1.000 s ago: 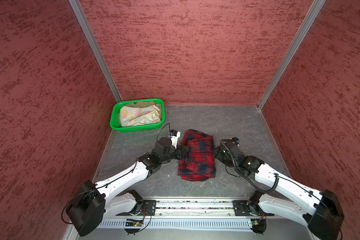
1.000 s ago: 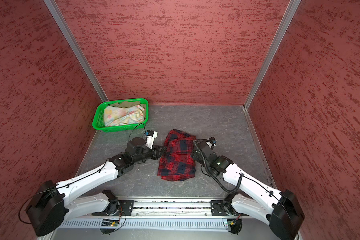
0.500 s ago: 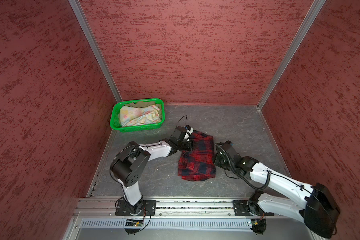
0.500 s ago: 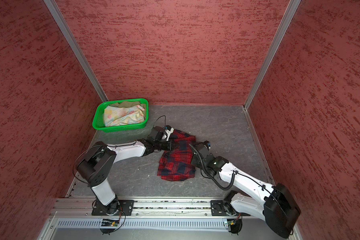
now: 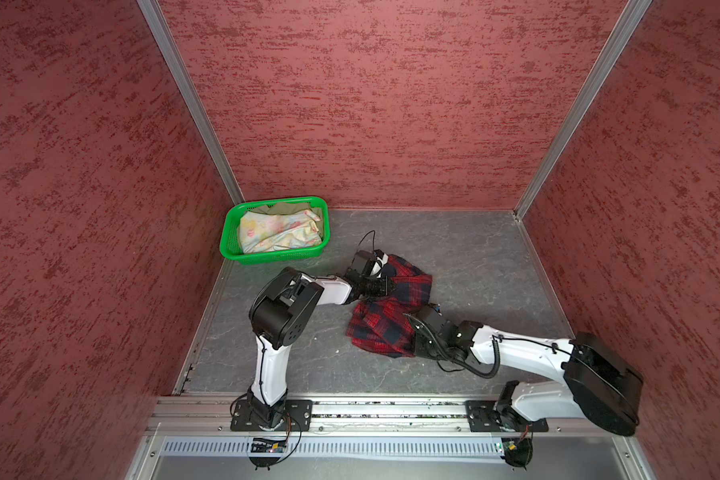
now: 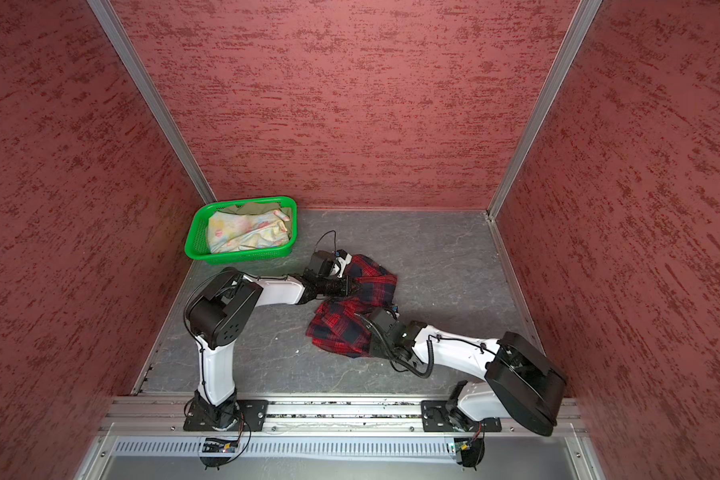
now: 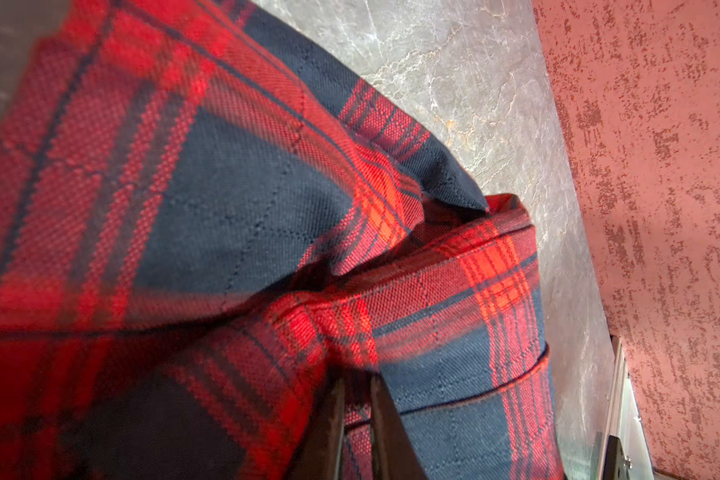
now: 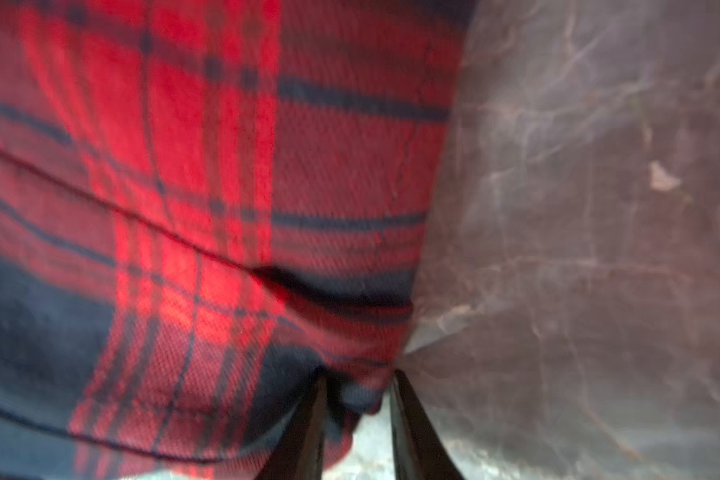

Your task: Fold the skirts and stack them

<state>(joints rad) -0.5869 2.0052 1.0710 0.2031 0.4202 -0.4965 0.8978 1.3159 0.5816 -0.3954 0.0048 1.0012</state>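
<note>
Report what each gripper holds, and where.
Only one holds the plaid skirt: the left gripper pinches a fold on its left side, the right gripper is open at its right edge.

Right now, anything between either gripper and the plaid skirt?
Nothing visible. The left gripper has a fold of the plaid skirt pinched between its fingers; the right gripper's fingers are apart around the skirt's edge.

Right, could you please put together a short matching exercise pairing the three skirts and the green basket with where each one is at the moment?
Things:
1. plaid skirt
2. pastel floral skirt
3. olive-khaki skirt
4. green basket

Places:
A. in the far left corner of the table
B. on top, inside the basket
C. crumpled on the table, outside the basket
D. mostly hidden beneath another skirt

Pairs: 1-C, 2-B, 3-D, 4-A.
</note>
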